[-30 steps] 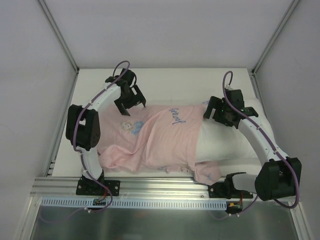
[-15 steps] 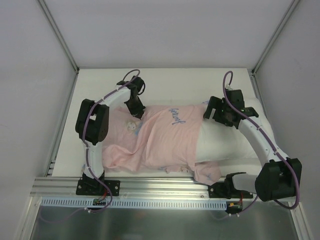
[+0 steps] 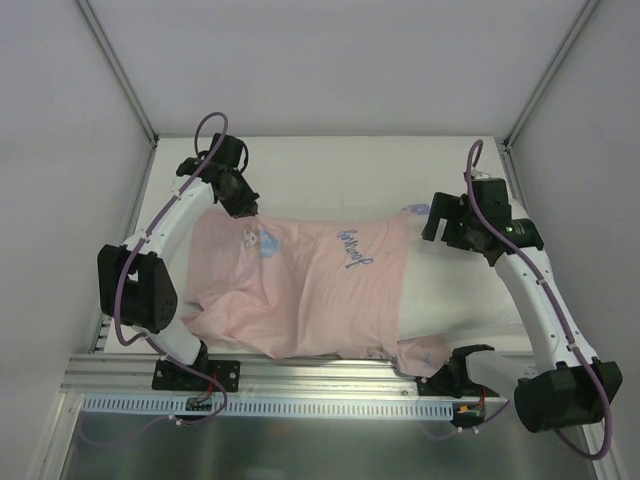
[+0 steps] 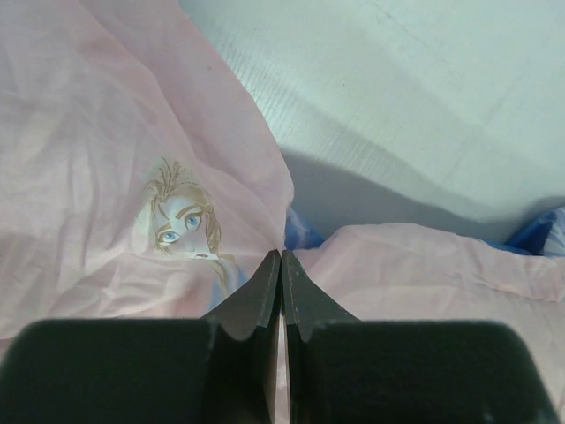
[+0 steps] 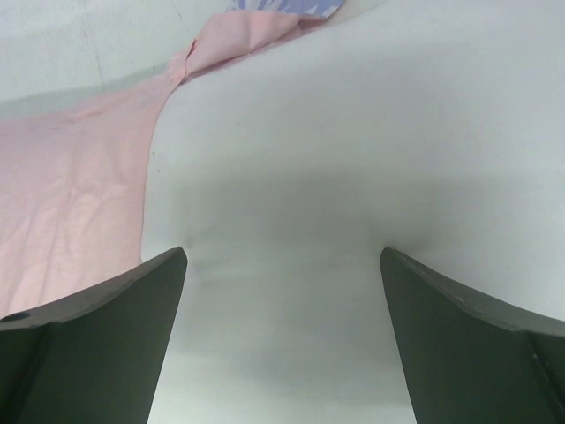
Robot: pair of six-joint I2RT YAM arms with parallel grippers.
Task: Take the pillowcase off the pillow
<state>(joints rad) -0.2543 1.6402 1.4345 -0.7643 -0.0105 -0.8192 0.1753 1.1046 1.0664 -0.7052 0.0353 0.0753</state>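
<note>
Nearest my bases, the pillowcase [image 3: 310,290] lies pink side up across the table [image 3: 330,160], its near hem rumpled at the front edge. It covers the left part of the pillow [image 3: 465,290], whose bare white right end sticks out of its mouth. Farther back, my left gripper [image 3: 243,207] sits at the case's far left corner, jaws pressed together on a pinched fold of pink cloth. Only my left wrist view shows that pinch closely, along with a blonde princess face showing faintly through the cloth and a sliver of blue just beyond the tips. My right gripper [image 3: 441,222] stands wide over the pillow's bare far side and grips nothing. In its wrist view the fingers [image 5: 168,274] straddle plain white cushion, hovering above it, with the case's pink edge and a blue scrap beyond.
</note>
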